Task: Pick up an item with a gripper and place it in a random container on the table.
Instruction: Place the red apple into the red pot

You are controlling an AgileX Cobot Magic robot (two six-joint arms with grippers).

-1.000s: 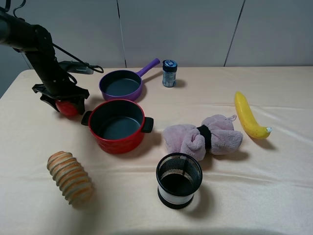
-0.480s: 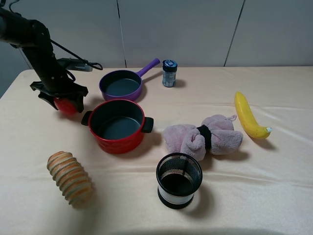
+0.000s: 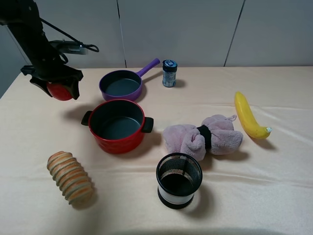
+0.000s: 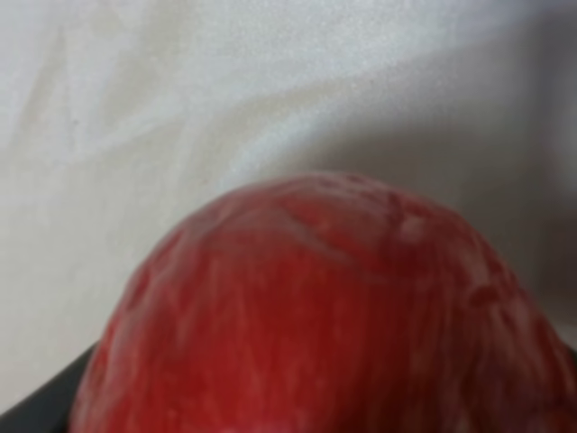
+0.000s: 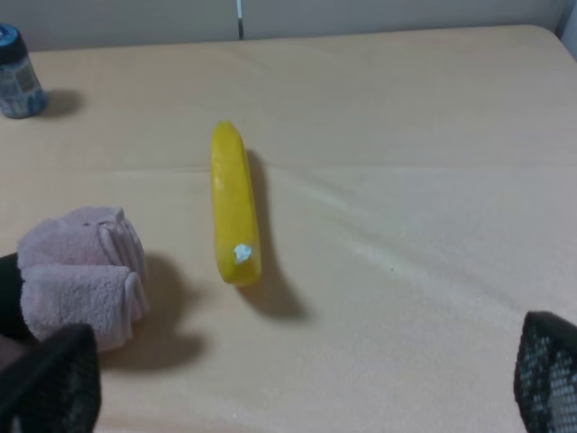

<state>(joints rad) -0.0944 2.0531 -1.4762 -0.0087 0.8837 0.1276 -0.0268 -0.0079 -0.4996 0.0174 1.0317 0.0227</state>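
My left gripper [image 3: 57, 88] is shut on the red apple [image 3: 58, 91] and holds it above the table [image 3: 274, 186], to the left of and higher than the red pot [image 3: 117, 125]. The apple fills the left wrist view [image 4: 325, 316], with pale cloth behind it. The pot stands empty, dark grey inside, with two black handles. My right gripper [image 5: 297, 379] shows only its two mesh-padded fingertips [image 5: 50, 379] at the edges of the right wrist view, wide apart and empty, above the cloth near the banana [image 5: 233, 203].
A purple long-handled pan [image 3: 122, 84] stands behind the pot, a small blue-capped jar [image 3: 169, 73] beside it. A pink folded towel [image 3: 203, 135], a black mesh cup [image 3: 179, 179], a ribbed bread-like roll [image 3: 70, 177] and the yellow banana [image 3: 249, 116] lie around.
My left gripper has risen off the table with the apple in it, moving up and slightly left. The right arm has not visibly moved.
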